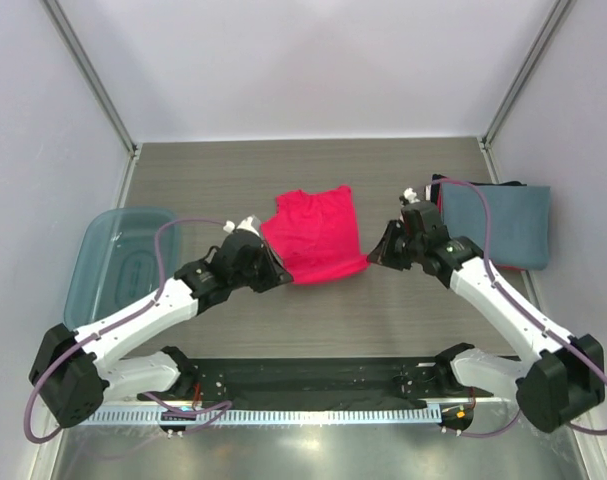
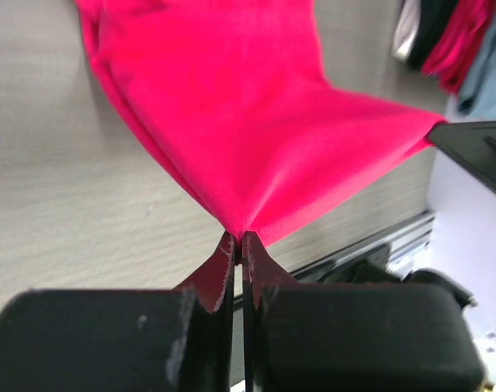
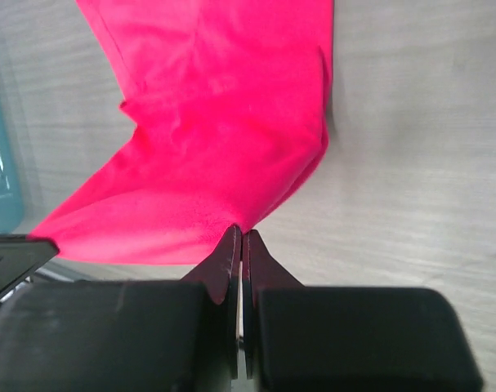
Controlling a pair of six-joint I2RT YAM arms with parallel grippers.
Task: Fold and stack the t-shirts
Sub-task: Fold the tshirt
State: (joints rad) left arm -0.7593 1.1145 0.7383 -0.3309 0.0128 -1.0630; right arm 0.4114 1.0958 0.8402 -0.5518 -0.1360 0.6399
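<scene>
- Pink-red tee (image 1: pixel 316 236) is laid mid-bench (image 1: pixel 213 180), far part flat, near corners drawn up.
- L arm (image 1: pixel 153 310) is reached fwd and angled inward; L jaws are clamped on the tee's near-left corner.
- R arm (image 1: pixel 493 295) is angled inward likewise; R jaws are clamped on the near-right corner.
- Blue-grey tee (image 1: pixel 508 225) is folded at far right; bin (image 1: pixel 118 260) is set at left.

Grey wood-grain table (image 1: pixel 213 180), pale walls (image 1: pixel 303 60) (metal corner posts (image 1: pixel 91 80)), even light
</scene>
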